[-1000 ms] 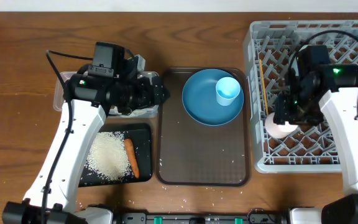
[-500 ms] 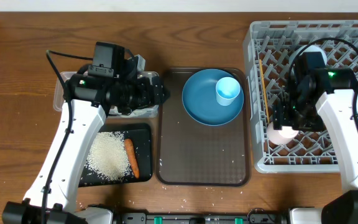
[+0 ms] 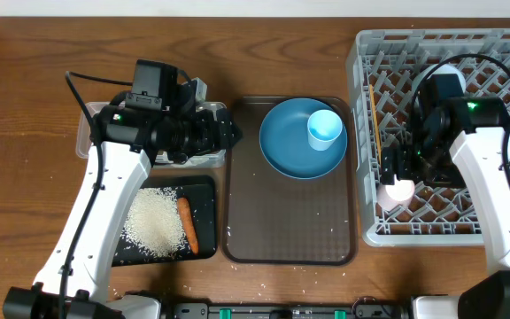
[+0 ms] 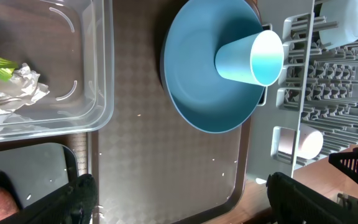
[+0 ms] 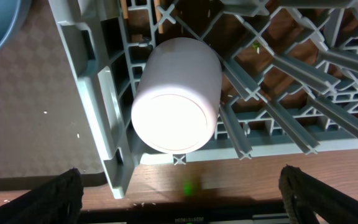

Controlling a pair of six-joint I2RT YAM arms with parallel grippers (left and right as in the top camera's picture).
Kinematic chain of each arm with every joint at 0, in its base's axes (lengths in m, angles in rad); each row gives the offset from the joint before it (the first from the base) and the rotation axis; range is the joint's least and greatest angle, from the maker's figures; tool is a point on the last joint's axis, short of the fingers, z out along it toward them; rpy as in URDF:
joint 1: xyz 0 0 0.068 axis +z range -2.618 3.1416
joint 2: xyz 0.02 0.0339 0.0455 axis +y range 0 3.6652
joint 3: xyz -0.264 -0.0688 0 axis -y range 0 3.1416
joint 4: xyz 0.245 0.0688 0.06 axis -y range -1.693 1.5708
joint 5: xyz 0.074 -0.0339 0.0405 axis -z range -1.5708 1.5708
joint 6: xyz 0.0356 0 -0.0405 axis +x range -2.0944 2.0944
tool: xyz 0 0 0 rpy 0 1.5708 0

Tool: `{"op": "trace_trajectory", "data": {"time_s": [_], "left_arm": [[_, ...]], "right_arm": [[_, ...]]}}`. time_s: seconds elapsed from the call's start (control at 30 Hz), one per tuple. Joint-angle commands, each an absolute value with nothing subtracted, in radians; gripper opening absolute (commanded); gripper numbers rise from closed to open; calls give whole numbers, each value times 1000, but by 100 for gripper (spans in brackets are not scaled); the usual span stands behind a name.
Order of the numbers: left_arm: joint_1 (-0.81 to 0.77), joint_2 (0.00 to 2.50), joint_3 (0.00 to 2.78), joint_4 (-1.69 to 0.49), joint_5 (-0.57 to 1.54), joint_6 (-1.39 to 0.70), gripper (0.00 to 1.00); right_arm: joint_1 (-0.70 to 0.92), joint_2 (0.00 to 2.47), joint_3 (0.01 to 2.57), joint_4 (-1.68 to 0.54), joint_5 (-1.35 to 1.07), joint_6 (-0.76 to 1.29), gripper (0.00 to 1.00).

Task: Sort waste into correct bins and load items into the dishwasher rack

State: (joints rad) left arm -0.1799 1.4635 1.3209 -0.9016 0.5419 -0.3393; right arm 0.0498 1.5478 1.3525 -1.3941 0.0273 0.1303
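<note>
Biggest thing here is the grey dishwasher rack [image 3: 432,232] on the right side of the table. Next to it on its left is the brown serving tray [image 3: 290,221], with the big blue plate [image 3: 286,151] sitting at its far end. The light-blue cup [image 3: 325,129] is on the plate, toward the rack side.

Over on the left, the clear tub [image 4: 86,74] is mostly under the left arm in the overhead view. The wrist cam shows the crumpled tissue [image 4: 11,87] with green bits inside it. The black tray [image 3: 204,190] sits just in front of the tub, holding the rice [image 3: 153,221] pile and the carrot [image 3: 188,223] beside it.

The left gripper [image 4: 180,186] hangs over the clear tub's right edge, beside the brown tray, jaws spread wide, nothing in them. The right gripper [image 5: 180,174] is over the rack's corner nearest the brown tray, jaws wide apart too and not touching anything.

The pinkish-white cup [image 5: 176,96] sits right there among the pegs, flat bottom toward the wrist cam. The chopsticks [image 3: 373,115] lie along the rack's left wall, inside it.
</note>
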Motion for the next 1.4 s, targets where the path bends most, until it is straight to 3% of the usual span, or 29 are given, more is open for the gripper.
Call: {"op": "trace_trajectory", "data": {"time_s": [0.0, 0.4, 0.5, 0.83, 0.93, 1.37], "left_arm": [[-181, 1462, 1325, -904, 526, -329, 89], [-212, 1465, 1325, -791, 564, -418, 89], [-285, 1466, 1325, -749, 550, -450, 80], [-635, 1543, 1325, -569, 146, -582, 75], [-687, 1601, 1325, -509, 92, -582, 67], [-705, 1864, 1325, -236, 88, -586, 66]], "right_arm": [[40, 1537, 1352, -1395, 37, 138, 99], [39, 1537, 1351, -1394, 37, 138, 99], [39, 1537, 1351, -1394, 37, 138, 99], [39, 1537, 1352, -1394, 37, 138, 99], [39, 1537, 1352, -1394, 37, 138, 99], [39, 1537, 1351, -1394, 37, 138, 99]]}}
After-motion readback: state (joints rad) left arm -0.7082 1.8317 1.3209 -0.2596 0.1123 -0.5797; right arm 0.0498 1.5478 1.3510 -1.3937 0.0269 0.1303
